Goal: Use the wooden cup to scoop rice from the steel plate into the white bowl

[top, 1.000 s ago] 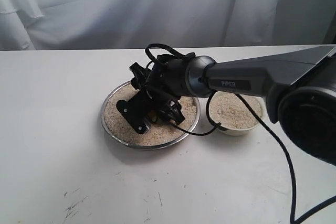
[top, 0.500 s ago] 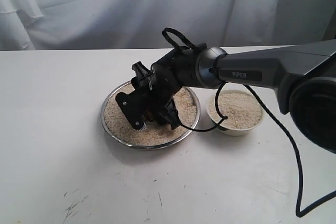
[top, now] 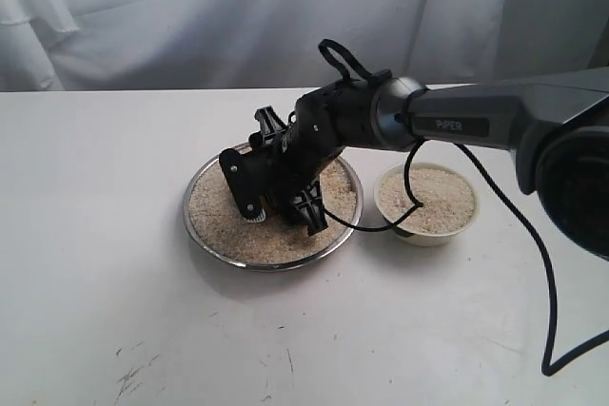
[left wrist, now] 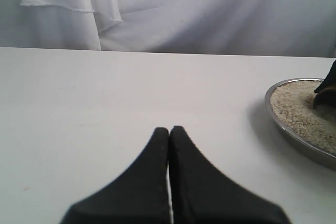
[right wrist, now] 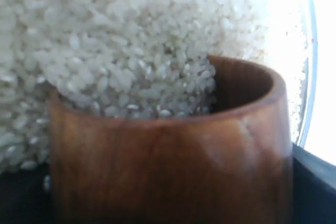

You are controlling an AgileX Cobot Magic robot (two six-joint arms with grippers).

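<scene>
The steel plate lies at the middle of the table, spread with rice. My right gripper is down inside the plate, shut on the wooden cup, which the fingers hide in the exterior view. In the right wrist view the reddish-brown cup lies tilted in the heap, with rice filling part of its mouth and a dark finger beside it. The white bowl, holding rice, stands just right of the plate. My left gripper is shut and empty over bare table, left of the plate.
A black cable hangs from the right arm between plate and bowl. White cloth hangs behind the table. Scuff marks show on the tabletop near the front.
The right wrist has turned, and the gripper with the cup has shifted slightly right within the plate's rice. The left gripper's earlier state is not shown.
</scene>
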